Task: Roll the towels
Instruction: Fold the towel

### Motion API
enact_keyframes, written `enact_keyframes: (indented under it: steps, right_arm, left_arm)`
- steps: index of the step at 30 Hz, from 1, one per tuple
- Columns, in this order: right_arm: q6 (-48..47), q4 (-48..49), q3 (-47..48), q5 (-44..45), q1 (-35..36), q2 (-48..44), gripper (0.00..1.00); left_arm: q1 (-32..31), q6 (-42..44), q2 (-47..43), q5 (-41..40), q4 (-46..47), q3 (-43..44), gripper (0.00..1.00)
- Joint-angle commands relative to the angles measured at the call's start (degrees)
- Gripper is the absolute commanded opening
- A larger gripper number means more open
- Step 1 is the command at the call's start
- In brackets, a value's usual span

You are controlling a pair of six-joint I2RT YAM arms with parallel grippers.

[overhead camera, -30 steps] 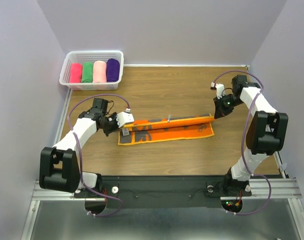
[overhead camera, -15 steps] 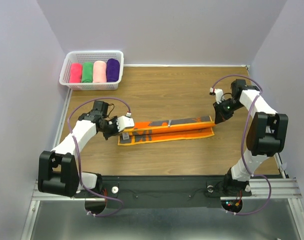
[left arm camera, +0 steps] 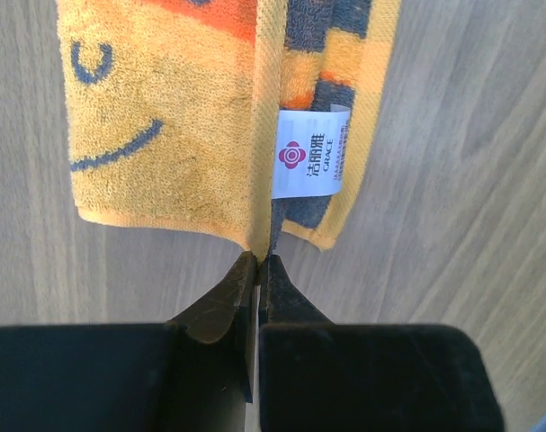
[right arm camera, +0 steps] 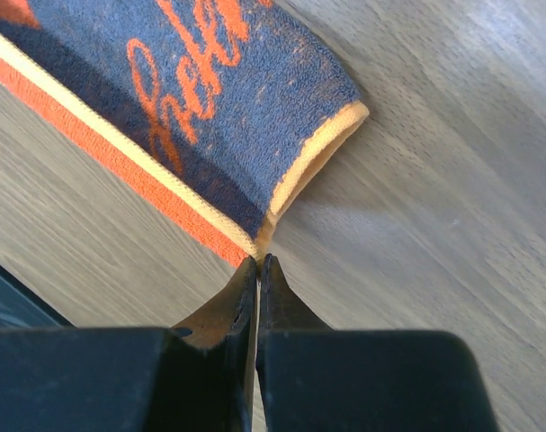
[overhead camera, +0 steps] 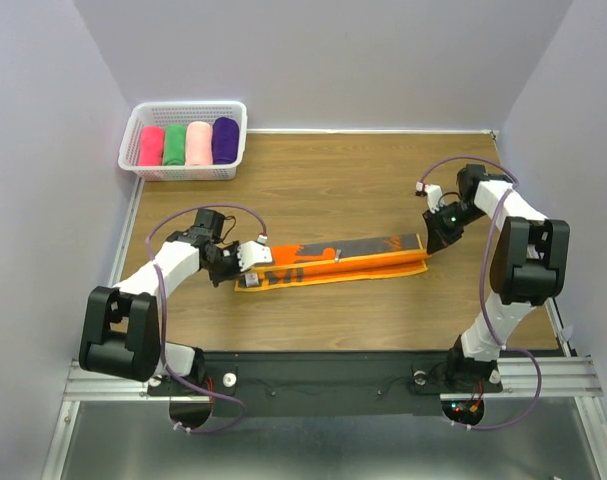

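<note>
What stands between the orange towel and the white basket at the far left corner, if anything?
Nothing visible does. Only bare table lies between the orange towel and the basket. The left gripper and the right gripper each pinch one end of the towel, with nothing between them and the cloth.

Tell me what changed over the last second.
Both arms drew the lifted long edge of the orange towel toward the near side and laid it down, folding it into a narrower strip. The left tool and right tool kept pinching its corners. The basket and rolled towels stayed put.
</note>
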Motion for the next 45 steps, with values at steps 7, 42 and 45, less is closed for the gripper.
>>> enact_keyframes:
  steps: [7,42,45]
  right_arm:
    - [-2.7,0.5,-2.0,1.5,-0.9,-2.7,0.51]
    - [-11.3,-2.0,-3.2,0.3,0.6,-4.5,0.51]
    - [-11.9,-2.0,-2.2,1.8,0.6,-4.0,0.52]
  left_arm:
    - [-1.0,0.4,-3.2,-1.0,-2.2,0.1,0.47]
    - [-10.2,-6.0,-1.3,3.0,-4.9,6.8,0.47]
    - [-10.0,-6.2,0.4,2.0,-4.7,8.4,0.48]
